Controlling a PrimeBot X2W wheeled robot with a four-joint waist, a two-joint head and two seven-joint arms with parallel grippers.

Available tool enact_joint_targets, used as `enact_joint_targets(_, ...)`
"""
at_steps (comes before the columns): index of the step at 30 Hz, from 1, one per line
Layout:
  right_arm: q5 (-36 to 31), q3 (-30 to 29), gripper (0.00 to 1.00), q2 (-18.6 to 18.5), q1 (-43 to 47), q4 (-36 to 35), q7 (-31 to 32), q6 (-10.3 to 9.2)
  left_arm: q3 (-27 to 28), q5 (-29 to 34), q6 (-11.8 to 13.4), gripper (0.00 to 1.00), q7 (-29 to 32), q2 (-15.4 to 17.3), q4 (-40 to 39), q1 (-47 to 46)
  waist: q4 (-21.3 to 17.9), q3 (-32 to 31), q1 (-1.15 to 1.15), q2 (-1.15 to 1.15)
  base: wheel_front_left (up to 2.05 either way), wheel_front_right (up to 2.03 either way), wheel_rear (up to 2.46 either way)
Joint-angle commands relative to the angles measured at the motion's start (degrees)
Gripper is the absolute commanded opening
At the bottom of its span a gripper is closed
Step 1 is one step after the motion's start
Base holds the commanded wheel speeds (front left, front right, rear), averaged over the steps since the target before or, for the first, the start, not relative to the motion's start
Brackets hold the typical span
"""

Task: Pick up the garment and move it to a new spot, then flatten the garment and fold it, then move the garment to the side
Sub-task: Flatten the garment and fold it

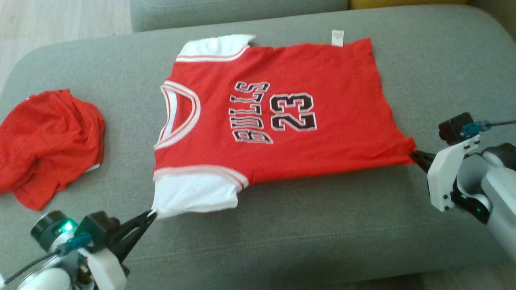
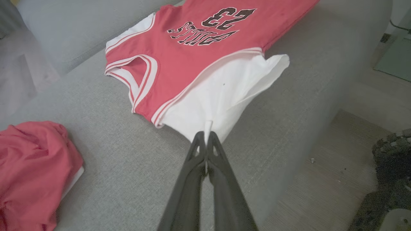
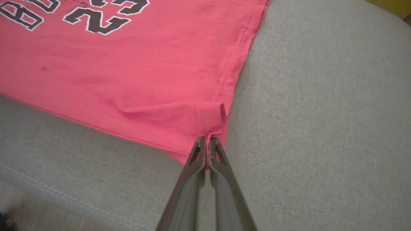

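Observation:
The garment is a red jersey with white sleeves and "BULLS 23" on its chest, spread flat on a grey cushion, collar to the left. My left gripper is shut on the tip of the near white sleeve, which is pulled to a point. My right gripper is shut on the near hem corner of the garment, where the red cloth puckers. The cloth is stretched between the two grips along its near edge.
A second red garment lies crumpled at the cushion's left end. The grey cushion has bare room in front of and right of the jersey. Floor lies beyond its near edge.

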Motion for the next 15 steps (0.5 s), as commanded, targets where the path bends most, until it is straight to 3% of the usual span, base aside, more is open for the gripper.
enact_joint_targets(1,2.4,1.7,0.00,-3.0,0.6,-3.5,1.4,0.35,2.1,-2.5,0.1,0.00,0.4,4.0,-2.2,-2.1,-0.1,-0.6,0.01,0.00,0.00,0.00,0.00)
enact_joint_targets(15,11.6,9.1,0.00,-10.6,2.8,-11.6,11.6,0.35,-6.7,-15.7,0.1,0.00,2.8,10.9,-9.5,-1.4,-0.2,-2.6,0.01,0.00,0.00,0.00,0.00)
